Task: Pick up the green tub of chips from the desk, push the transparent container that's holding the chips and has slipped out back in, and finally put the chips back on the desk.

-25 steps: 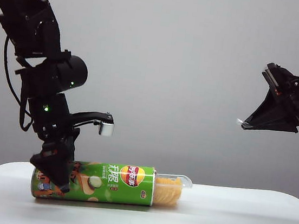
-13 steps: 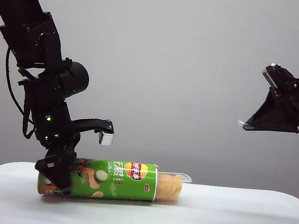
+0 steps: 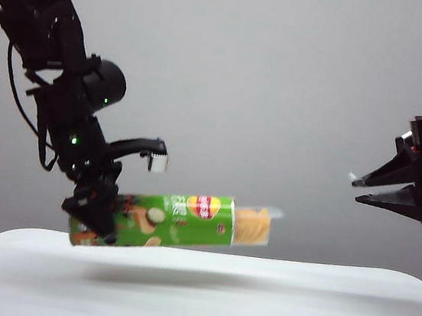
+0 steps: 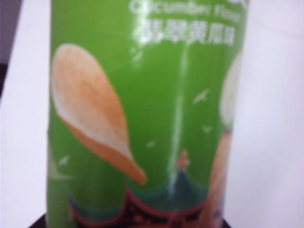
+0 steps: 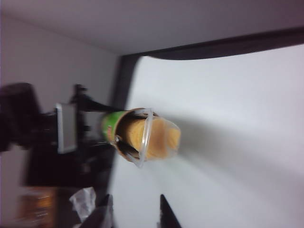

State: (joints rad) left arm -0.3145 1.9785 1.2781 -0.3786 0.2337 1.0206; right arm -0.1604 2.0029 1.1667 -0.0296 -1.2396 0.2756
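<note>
Tub [image 3: 172, 221] hangs clear of my desk [image 3: 270, 304], left gripper [image 3: 96, 217] clamping its base so the slipped tray [image 3: 253, 225] faces my parted right gripper [image 3: 361, 188]

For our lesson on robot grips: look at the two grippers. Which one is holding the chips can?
The left gripper, on the left of the exterior view, clamps the green tub of chips above the desk. The right gripper hangs apart, open and empty.
</note>
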